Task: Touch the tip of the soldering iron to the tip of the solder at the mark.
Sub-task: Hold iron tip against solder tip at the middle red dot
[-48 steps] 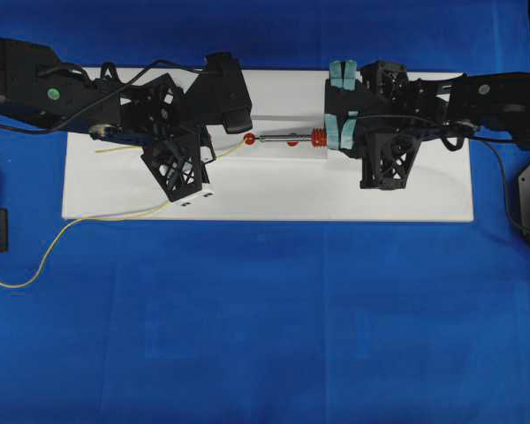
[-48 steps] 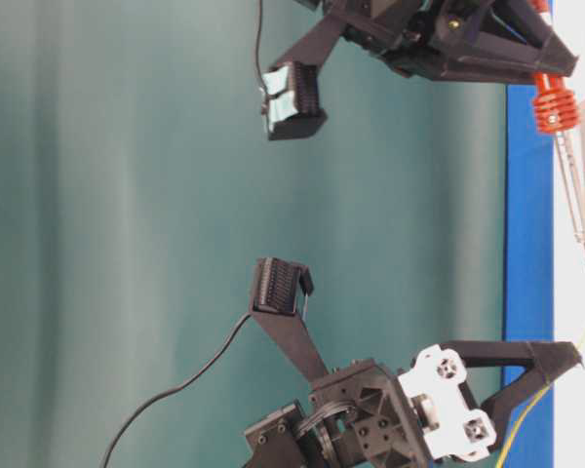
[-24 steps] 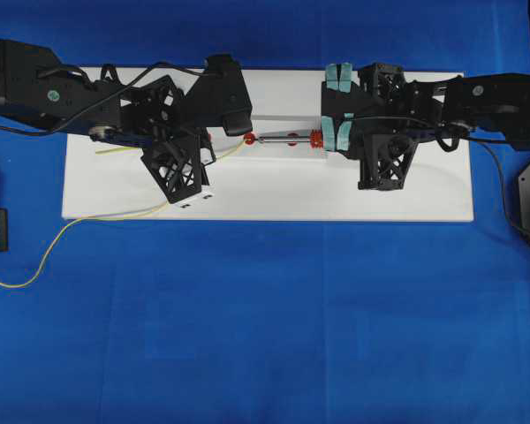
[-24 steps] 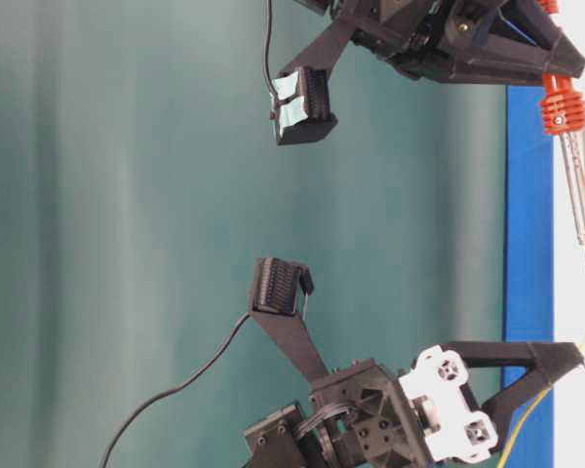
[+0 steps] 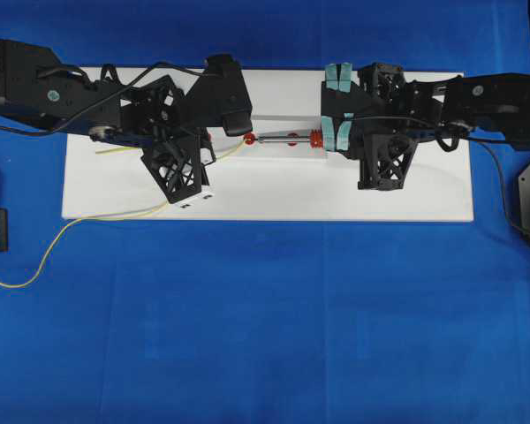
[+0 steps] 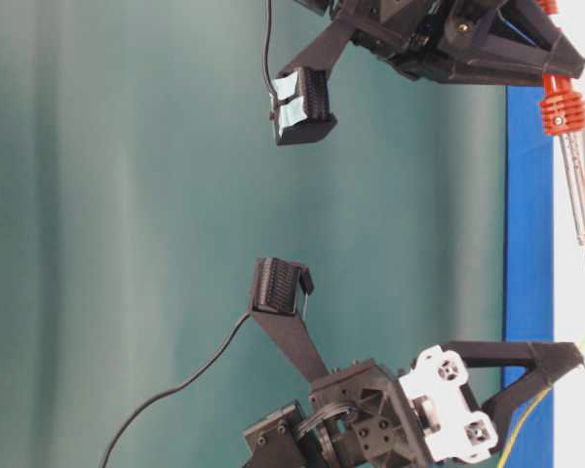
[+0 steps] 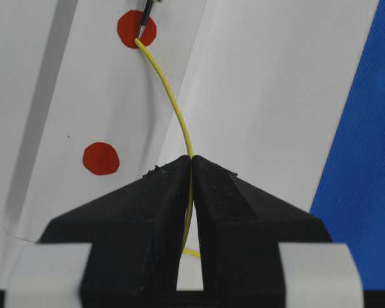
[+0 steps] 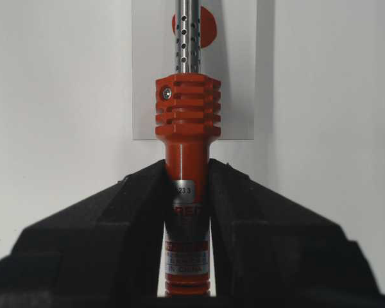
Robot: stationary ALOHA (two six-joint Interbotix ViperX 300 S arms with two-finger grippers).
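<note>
We are looking at 2 arms working over a white board [image 5: 274, 190] that is lying on a blue cloth [image 5: 265, 327]. The left gripper [image 7: 191, 160] is pinching the solder [image 7: 173, 106] with its fingers [image 7: 147, 212] pressed together on the thin yellow wire, which is curving up and away from the fingertips to a red dot [image 7: 136, 29] on the board. The right gripper [image 8: 187, 168] is clamping the soldering iron [image 8: 187, 128] by its red-orange handle, the fingers [image 8: 125, 218] closing on either side of it, with the silver shaft pointing away across the board. In the left wrist view the iron's dark tip is meeting the end of the solder right on that red dot. A 2nd red dot [image 7: 101, 158] is sitting nearer the left gripper, apart from the wire. In the overhead view the rest of the solder is trailing off the board onto the cloth at the left
</note>
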